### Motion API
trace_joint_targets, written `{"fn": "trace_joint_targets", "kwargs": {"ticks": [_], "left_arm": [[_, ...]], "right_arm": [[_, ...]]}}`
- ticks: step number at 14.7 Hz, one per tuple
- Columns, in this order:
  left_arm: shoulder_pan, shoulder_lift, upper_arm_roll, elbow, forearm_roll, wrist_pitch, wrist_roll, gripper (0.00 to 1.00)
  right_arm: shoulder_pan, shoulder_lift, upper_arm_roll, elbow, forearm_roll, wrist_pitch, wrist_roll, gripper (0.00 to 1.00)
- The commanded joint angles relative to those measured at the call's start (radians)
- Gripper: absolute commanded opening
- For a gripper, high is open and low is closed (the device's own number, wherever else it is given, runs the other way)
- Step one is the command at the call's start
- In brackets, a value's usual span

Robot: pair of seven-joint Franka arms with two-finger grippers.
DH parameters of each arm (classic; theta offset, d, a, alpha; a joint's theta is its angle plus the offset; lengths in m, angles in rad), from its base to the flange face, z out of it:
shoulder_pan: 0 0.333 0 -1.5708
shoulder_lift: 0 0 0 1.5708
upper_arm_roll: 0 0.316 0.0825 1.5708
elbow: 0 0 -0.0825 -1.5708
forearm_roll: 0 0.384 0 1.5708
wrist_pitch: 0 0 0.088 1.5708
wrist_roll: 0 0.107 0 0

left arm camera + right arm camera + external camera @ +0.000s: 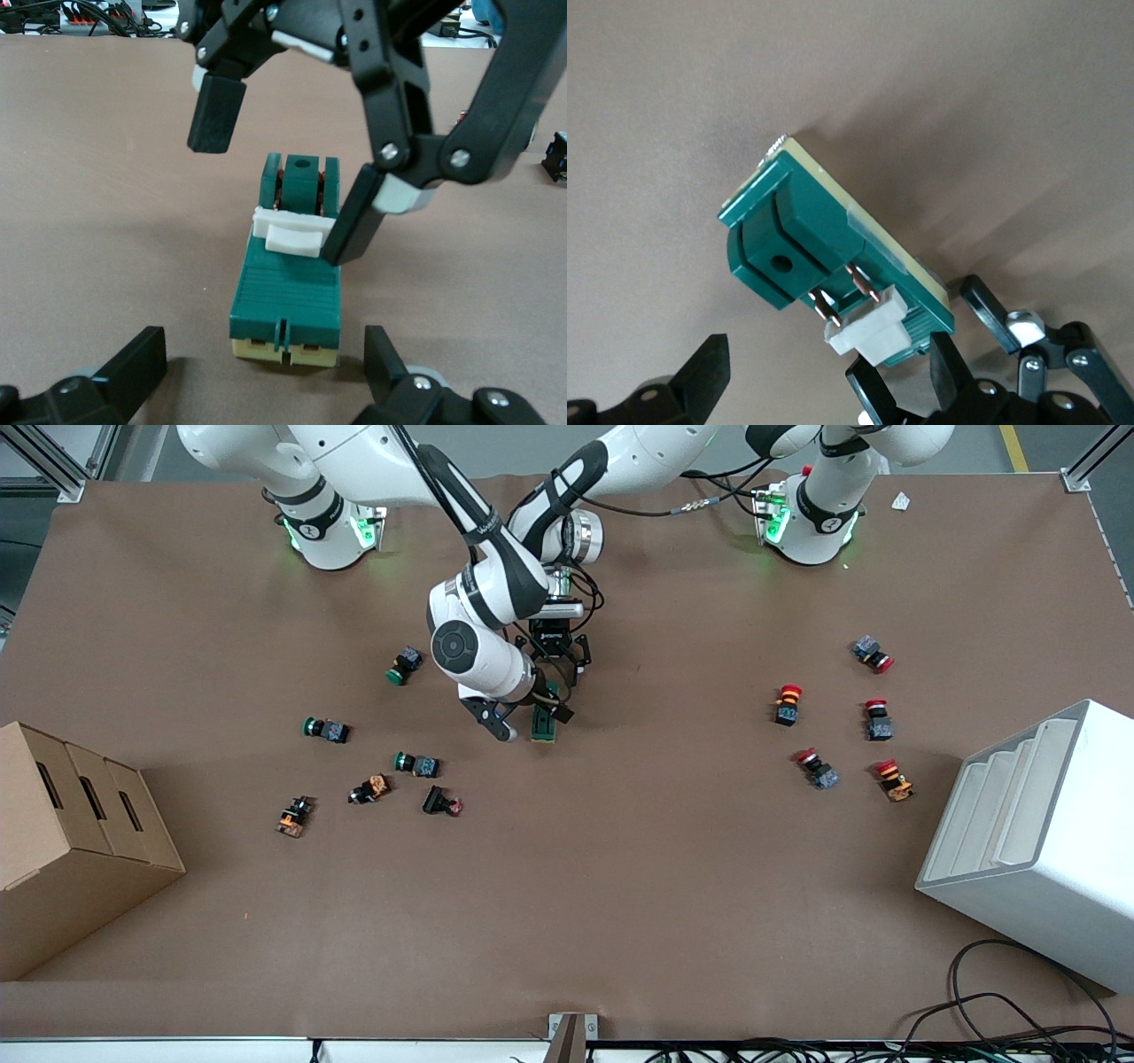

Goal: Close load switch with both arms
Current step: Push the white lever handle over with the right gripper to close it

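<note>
The right hand (524, 722), fingers spread, has one black pad close to the switch's (543, 724) white lever (291, 232). The left hand (556, 657) gapes around its ribbed green block, cream-based, flat on the brown worktop (620, 886) mid-table.

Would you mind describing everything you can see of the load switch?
The load switch is a small dark green block, plastic by its look, with a cream base layer, a ribbed top, a white lever piece and copper-coloured pins near the lever. It lies flat on the brown table near its middle, beneath both wrists. One finger of the right gripper, whose fingers are spread, is at the lever; actual contact is uncertain. The open left gripper straddles the switch's cream end without visibly touching it.
</note>
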Motion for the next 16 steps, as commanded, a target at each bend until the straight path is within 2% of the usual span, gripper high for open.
{"fn": "trace_joint_targets", "kwargs": {"ticks": [1, 11, 16], "left_arm": [[-0.002, 0.058, 0.006, 0.009, 0.003, 0.030, -0.036, 0.98], [-0.002, 0.058, 0.006, 0.009, 0.005, 0.028, -0.036, 0.99], [-0.002, 0.058, 0.006, 0.009, 0.005, 0.028, -0.038, 0.99]], "right_arm": [[0.035, 0.039, -0.001, 0.012, 0.041, 0.059, -0.023, 1.00], [-0.013, 0.059, -0.004, 0.113, 0.040, 0.045, -0.028, 1.00], [-0.056, 0.062, -0.004, 0.170, 0.035, -0.033, -0.034, 1.00]]}}
